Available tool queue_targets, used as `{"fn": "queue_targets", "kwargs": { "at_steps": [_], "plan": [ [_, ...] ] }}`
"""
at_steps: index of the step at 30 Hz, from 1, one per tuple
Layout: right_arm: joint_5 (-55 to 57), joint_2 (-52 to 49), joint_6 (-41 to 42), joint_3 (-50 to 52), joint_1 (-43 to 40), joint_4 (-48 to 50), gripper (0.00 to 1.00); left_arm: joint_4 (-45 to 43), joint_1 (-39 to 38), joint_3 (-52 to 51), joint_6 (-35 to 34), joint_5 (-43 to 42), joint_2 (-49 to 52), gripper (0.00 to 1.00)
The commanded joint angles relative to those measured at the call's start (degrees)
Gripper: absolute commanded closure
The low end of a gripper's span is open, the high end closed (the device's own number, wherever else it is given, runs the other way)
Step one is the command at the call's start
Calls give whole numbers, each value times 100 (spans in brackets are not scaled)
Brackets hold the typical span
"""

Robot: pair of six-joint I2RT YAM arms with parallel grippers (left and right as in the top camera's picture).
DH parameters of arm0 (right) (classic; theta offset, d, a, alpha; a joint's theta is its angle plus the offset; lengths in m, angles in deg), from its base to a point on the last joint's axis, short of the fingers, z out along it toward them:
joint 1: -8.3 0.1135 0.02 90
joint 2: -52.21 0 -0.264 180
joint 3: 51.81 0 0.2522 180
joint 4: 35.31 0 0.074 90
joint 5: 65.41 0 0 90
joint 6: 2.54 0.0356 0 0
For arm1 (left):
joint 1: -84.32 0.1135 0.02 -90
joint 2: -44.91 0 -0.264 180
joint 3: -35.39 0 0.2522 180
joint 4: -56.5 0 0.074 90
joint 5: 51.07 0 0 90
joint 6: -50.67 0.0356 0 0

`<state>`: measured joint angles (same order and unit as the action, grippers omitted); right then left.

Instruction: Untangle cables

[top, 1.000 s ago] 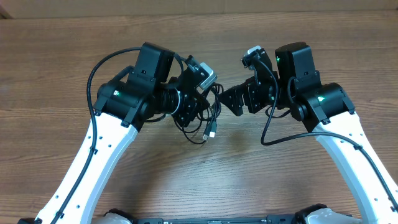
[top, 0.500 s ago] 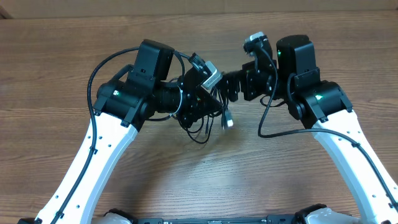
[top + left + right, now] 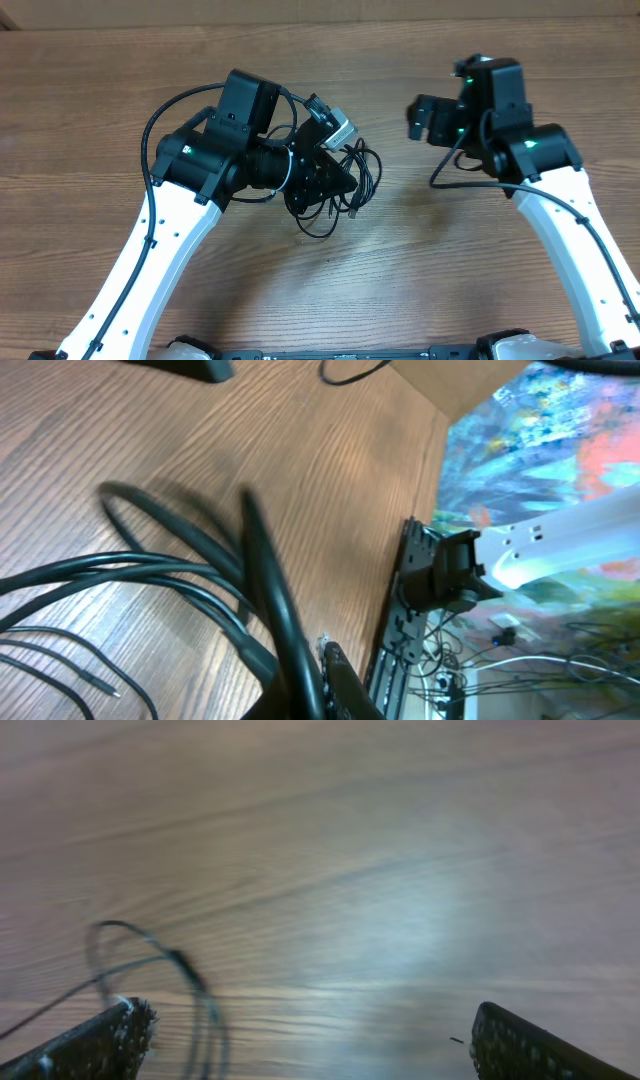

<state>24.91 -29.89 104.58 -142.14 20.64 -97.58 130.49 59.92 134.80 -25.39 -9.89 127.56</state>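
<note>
Left gripper (image 3: 340, 180) was clamped tight on the cables (image 3: 270, 600), with the bundle hanging in loose loops at its tip. Right gripper (image 3: 312, 1025) was spread wide and empty, well apart from them.

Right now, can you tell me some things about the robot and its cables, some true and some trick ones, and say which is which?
1. The left tool is shut on the cables. True.
2. The right tool is squeezing a cable. False: its jaws stand wide open with nothing between them.
3. The two tools are touching each other. False: bare wooden table shows between them.
4. The cables are bunched in loose loops. True.
</note>
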Motion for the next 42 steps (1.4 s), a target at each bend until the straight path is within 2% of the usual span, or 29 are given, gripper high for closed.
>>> {"fn": "queue_targets", "kwargs": {
  "at_steps": [1, 8, 11, 14, 22, 24, 29, 35, 38, 42],
  "plan": [
    [57, -11, 37, -39, -216, -221, 0, -26, -26, 74, -20, 304, -26, 96],
    [-2302, -11, -1676, -39, -271, -577, 0, -208, -26, 74, -101, 758, -26, 96],
    [-3285, -11, -2210, -39, -271, -706, 0, -293, -28, 74, -422, 1338, -26, 96],
    [-3960, -11, -2590, -39, -271, -691, 0, -378, -28, 74, -520, 1432, -26, 96],
    [-4577, -11, -2664, -39, -271, -409, 0, -761, -39, 74, -1119, 1419, -26, 96],
    [-4673, -11, -2664, -39, -258, -284, 0, -916, -50, 74, -1292, 1128, -26, 96],
    [-4690, -22, -2662, -39, -175, 131, 0, -1316, -125, 74, -1287, -94, -26, 96],
    [-4478, -133, -2568, -39, -136, 691, 0, -1545, -505, 74, -1287, -527, -26, 96],
    [-3338, -275, -1770, -39, -138, 798, 0, -1534, -656, 74, -1285, -527, -26, 96],
    [-1172, -450, -542, -39, -223, 494, 0, -1453, -664, 74, -1285, -525, -26, 96]
  ]
}}
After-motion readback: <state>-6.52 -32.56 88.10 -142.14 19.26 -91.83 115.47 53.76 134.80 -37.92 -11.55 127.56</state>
